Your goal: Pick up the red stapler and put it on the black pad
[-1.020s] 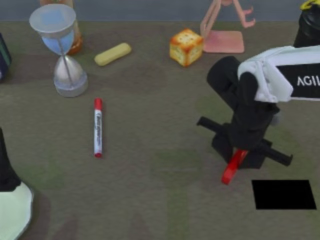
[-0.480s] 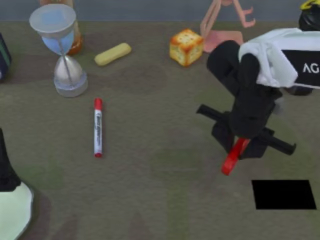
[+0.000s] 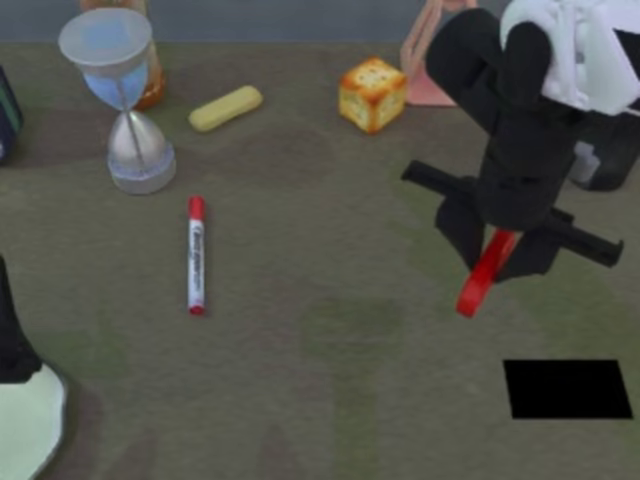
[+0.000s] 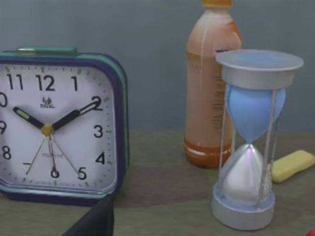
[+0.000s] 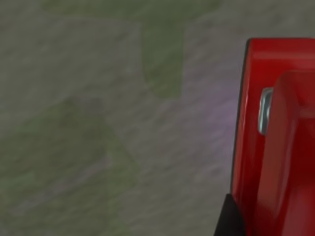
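So the right hand (image 3: 497, 262) has the red stapler (image 3: 484, 275) pinched between its fingers, lifted off the worktop over the right half, somewhere around mid-depth. The free end of the stapler pokes out below the hand, slanting toward the front-left, so its long axis runs on a diagonal rather than square to any edge. The right wrist view is basically just a big slab of glossy red with bare worktop behind it, so the hold looks solid to me.

The thing that matters for the next bit: the black pad (image 3: 567, 389) lies near the front-right corner, flat and wider than it is deep, and it lies toward the front and a bit toward the right edge from where the stapler hangs. Clear gap between them, nothing in the way. My guess is the stapler wants turning so it sits along the pad's long side before it goes down.

Left arm is parked at the front-left corner, just staring at a clock (image 4: 59, 128) and an hourglass (image 4: 251, 142).
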Robot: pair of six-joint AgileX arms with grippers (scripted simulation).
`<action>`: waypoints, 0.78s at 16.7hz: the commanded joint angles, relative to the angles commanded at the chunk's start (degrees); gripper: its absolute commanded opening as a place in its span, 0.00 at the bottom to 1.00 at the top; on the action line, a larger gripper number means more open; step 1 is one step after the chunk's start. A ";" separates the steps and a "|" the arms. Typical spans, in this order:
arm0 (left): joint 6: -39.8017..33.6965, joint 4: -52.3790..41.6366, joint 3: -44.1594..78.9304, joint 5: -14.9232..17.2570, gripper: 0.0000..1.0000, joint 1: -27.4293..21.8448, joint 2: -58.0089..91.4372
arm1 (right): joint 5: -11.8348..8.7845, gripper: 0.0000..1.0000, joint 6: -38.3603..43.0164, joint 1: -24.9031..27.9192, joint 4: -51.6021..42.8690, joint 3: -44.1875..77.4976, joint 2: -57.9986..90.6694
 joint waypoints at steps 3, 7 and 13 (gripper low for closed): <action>0.00 0.00 0.00 0.00 1.00 0.00 0.00 | -0.02 0.00 0.22 -0.24 0.15 -0.17 0.16; 0.00 0.00 0.00 0.00 1.00 0.00 0.00 | -0.01 0.00 6.67 -1.25 0.05 -2.64 -2.10; 0.00 0.00 0.00 0.00 1.00 0.00 0.00 | 0.02 0.00 32.36 -4.51 0.30 -12.36 -10.50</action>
